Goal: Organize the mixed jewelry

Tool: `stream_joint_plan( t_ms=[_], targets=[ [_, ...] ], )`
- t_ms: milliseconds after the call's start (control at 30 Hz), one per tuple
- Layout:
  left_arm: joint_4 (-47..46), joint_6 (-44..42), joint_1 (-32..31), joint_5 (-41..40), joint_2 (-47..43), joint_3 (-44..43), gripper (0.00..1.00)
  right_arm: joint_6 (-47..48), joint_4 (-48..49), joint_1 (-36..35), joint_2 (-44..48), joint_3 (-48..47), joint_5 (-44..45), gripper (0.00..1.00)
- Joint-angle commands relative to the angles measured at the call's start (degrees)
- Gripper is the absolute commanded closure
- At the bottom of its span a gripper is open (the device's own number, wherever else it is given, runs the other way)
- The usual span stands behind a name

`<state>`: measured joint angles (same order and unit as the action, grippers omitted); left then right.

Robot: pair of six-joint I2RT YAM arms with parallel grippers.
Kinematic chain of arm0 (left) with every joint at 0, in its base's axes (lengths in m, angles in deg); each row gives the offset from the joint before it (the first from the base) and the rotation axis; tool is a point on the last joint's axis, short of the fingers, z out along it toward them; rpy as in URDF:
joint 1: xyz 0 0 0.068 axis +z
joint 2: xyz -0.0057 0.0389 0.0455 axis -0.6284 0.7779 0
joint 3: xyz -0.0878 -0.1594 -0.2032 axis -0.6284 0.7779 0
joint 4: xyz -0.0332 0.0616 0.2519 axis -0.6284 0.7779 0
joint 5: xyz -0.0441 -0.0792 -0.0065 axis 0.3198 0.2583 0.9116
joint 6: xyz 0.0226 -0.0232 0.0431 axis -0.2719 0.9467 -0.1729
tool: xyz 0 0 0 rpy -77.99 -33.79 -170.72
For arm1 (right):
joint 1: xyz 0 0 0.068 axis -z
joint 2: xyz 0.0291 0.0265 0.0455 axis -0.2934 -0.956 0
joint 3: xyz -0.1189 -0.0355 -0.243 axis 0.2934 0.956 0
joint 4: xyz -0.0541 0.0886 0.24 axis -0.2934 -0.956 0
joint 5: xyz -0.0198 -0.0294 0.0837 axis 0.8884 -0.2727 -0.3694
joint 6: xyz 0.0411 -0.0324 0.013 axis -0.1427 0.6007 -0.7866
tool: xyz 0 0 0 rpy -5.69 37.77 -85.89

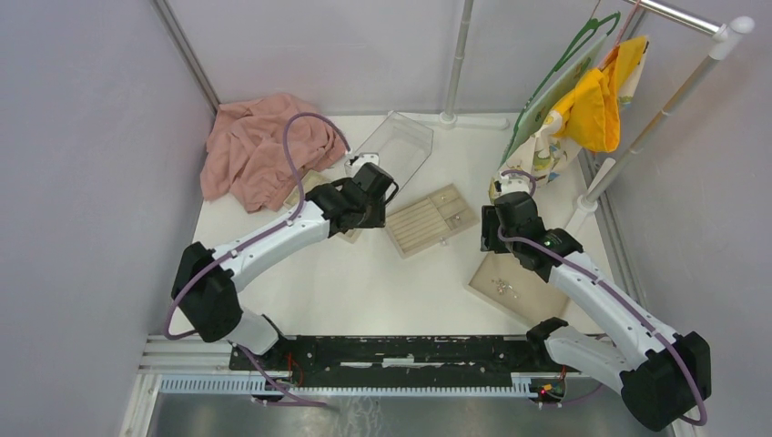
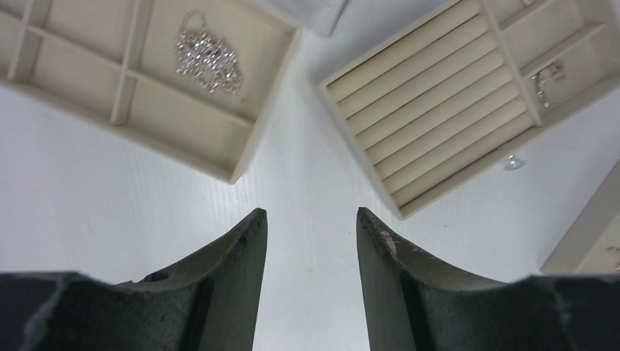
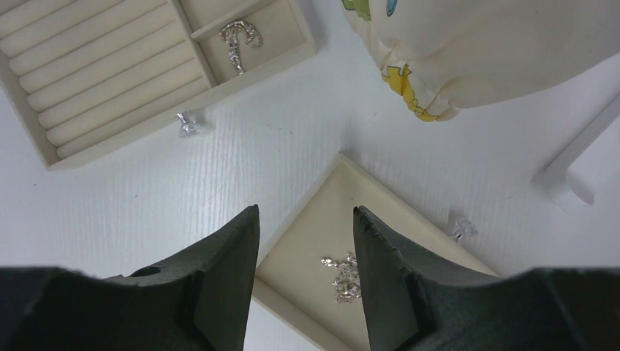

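My left gripper (image 2: 311, 219) and right gripper (image 3: 305, 216) are half open and empty. Some of the jewelry (image 3: 342, 278) lies in the tray (image 3: 398, 216) under my right one. It's tiny, so it may slip and fall.

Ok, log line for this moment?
left gripper: open, empty, over table | right gripper: open, empty, by flat tray | jewelry: small pile in that tray, more in the other trays

No text, label, number or brand can be read anywhere. The cream cloth (image 3: 497, 51) beyond the fingers (image 3: 219, 278) of the right gripper (image 3: 305, 212) bears coloured printed shapes, but no legible letters.
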<state>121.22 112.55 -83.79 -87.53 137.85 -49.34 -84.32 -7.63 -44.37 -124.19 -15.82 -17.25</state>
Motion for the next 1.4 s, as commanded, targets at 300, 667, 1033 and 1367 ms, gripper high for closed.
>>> stream_joint_plan(
  t_ms=[300, 667, 1033, 1367],
  targets=[
    [5.91, 2.62, 2.52, -3.87, -9.98, 7.06, 0.45, -1.22, 3.59, -0.02, 0.26, 0.13, -1.21, 0.44],
    [6.68, 0.16, 22.78, 8.59, -22.51, 15.19, 0.42, -2.51, 5.80, -0.02, 1.72, 2.97, -2.00, 0.44],
    [8.41, -3.83, 31.92, 12.42, -23.28, 17.21, 0.39, -2.50, 5.92, -0.12, 2.43, 4.26, -1.75, 0.44],
    [1.46, -3.56, 32.90, 19.11, -21.89, 18.42, 0.25, -1.31, 5.36, -0.11, 1.39, 3.87, -1.40, 0.43]
  ],
)
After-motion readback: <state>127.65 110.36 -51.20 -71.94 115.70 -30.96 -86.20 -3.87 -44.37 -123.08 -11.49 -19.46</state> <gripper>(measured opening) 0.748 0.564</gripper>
